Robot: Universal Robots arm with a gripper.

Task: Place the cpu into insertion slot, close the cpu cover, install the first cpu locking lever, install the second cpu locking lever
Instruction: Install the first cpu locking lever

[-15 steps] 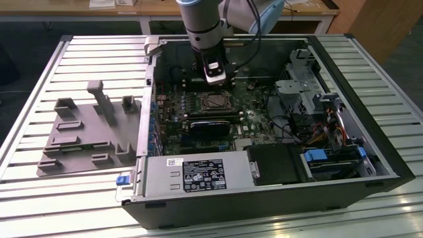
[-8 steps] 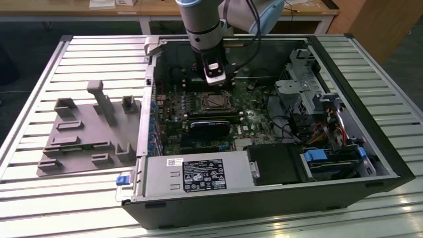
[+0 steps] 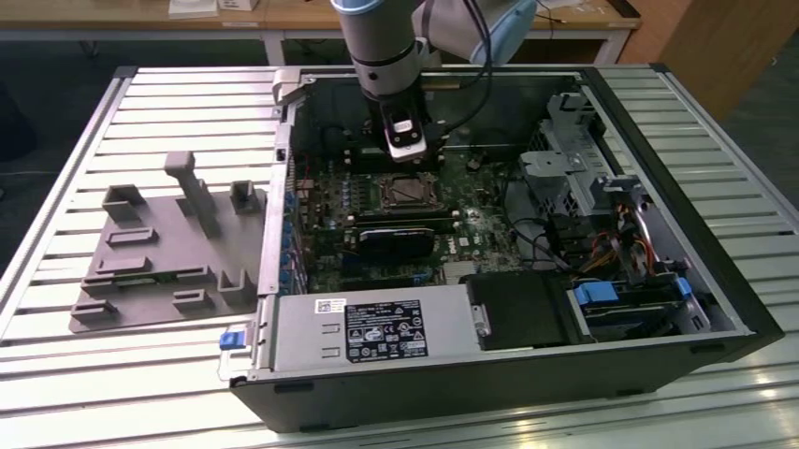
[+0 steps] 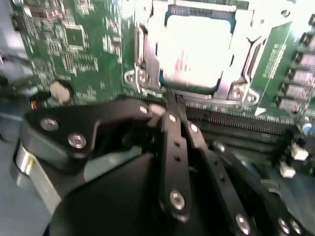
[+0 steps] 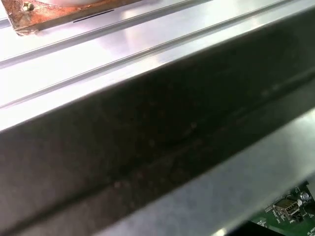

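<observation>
The cpu [image 4: 197, 49] lies flat in the insertion slot [image 3: 409, 191], its pale top showing through the window of the cpu cover [image 4: 147, 59]. The silvery cover frame rests down around the chip. My gripper [image 4: 171, 98] hangs just off one edge of the socket, its two black fingers [image 4: 173, 142] pressed together to a narrow tip, and nothing is pinched there. In the exterior view the gripper [image 3: 411, 166] comes straight down into the open computer case, just behind the socket.
The case [image 3: 699, 309] lies open on a slatted metal table [image 3: 150, 94]. A long black card [image 3: 397, 238] sits in front of the socket. Drive bays and cables [image 3: 600, 234] fill the exterior view's right. A grey fixture [image 3: 163, 253] stands on the exterior view's left.
</observation>
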